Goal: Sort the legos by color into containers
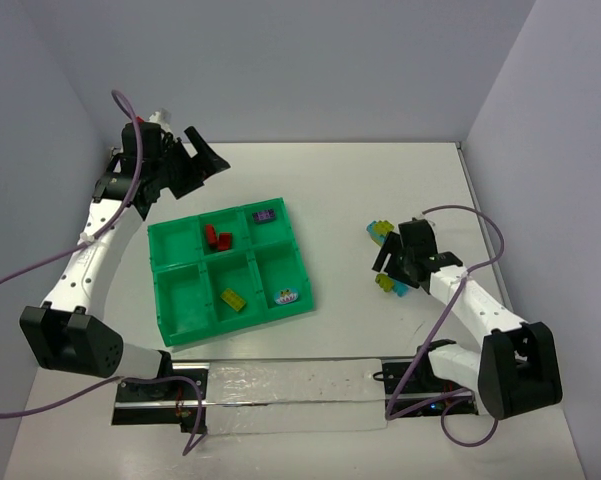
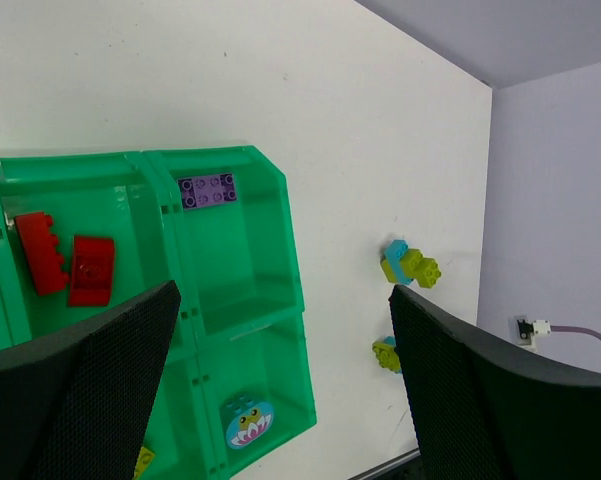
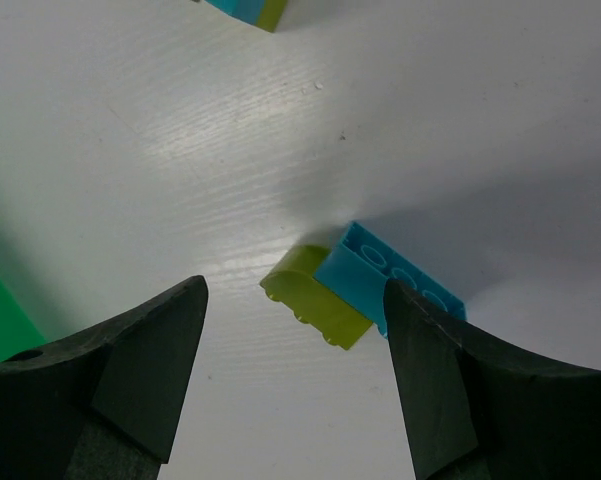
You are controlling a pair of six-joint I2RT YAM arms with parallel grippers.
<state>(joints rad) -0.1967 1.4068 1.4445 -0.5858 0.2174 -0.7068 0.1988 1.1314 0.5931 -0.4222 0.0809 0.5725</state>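
The green tray (image 1: 160,290) holds two red legos (image 1: 218,237), a purple lego (image 1: 265,214), a yellow lego (image 1: 232,299) and a light blue printed piece (image 1: 287,296), each colour in its own compartment. On the table right of the tray lie two yellow-green and light blue stuck-together pairs, one (image 1: 378,233) farther and one (image 1: 390,285) nearer. My right gripper (image 1: 398,272) is open just above the nearer pair; in the right wrist view (image 3: 292,300) its yellow-green brick (image 3: 315,297) and blue brick (image 3: 390,280) lie between the jaws. My left gripper (image 1: 195,160) is open and empty, raised behind the tray.
The left wrist view looks down on the tray's wall (image 2: 290,260) and both pairs (image 2: 410,264) (image 2: 385,353). Two tray compartments on the left hold nothing. Walls stand at the back and both sides. A clear strip (image 1: 290,385) lies at the near edge.
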